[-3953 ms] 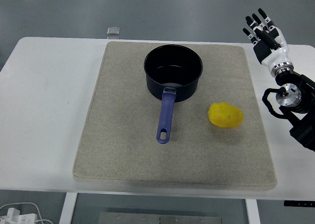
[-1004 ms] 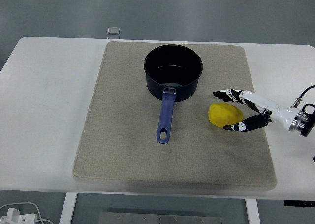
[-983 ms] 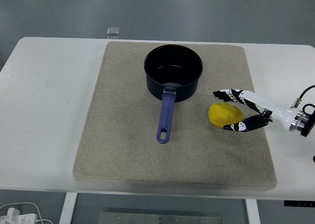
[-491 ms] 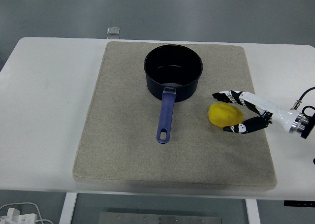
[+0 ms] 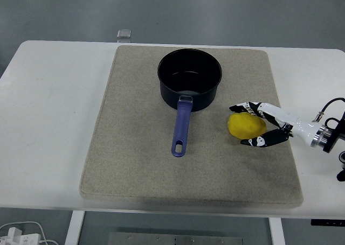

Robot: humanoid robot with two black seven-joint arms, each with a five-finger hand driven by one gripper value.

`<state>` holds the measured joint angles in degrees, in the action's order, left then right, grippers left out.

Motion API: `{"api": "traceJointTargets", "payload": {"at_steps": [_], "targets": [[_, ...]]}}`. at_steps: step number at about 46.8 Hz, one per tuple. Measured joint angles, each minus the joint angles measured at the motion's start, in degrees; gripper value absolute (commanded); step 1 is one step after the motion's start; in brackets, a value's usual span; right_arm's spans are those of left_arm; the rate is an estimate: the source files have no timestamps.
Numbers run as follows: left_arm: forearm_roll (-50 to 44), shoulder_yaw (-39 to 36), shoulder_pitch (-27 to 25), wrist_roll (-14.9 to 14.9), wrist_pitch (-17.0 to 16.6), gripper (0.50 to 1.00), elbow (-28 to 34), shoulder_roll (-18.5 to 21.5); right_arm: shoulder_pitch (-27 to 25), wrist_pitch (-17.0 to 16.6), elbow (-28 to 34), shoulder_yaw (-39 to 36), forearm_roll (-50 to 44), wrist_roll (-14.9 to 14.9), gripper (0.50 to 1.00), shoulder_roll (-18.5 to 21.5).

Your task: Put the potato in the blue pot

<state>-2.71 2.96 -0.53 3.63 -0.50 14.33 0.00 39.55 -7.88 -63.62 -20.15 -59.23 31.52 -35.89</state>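
Note:
A yellow potato (image 5: 245, 125) lies on the beige mat (image 5: 135, 148), to the right of the pot's handle. The blue pot (image 5: 190, 77) stands upright at the mat's back middle, its blue handle (image 5: 181, 127) pointing toward me, and nothing shows inside it. My right hand (image 5: 253, 124) reaches in low from the right edge. Its fingers (image 5: 243, 107) lie along the potato's far side and its thumb (image 5: 257, 141) along the near side, closing in around the potato. The left arm is out of view.
The mat covers most of the white table (image 5: 48, 116). A small grey square object (image 5: 124, 34) sits at the table's far edge, behind the mat. Cables lie on the floor at the bottom left.
The right hand came down from raised at the right edge to table level and has slid left, bringing fingers and thumb further around the potato. Potato and pot have not moved.

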Motion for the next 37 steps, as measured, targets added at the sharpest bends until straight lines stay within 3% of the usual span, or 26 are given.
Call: {"api": "traceJointTargets", "payload": {"at_steps": [12,37], "targets": [[0.0,0.0,0.0,0.0,0.0,0.994,0.0,0.0,0.2,3.7,0.0,0.0,0.5,3.4,0.500,0.2],[0.0,0.0,0.0,0.0,0.0,0.994,0.0,0.0,-0.1,4.5,0.0,0.0,0.5,3.3,0.500,0.2]]}}
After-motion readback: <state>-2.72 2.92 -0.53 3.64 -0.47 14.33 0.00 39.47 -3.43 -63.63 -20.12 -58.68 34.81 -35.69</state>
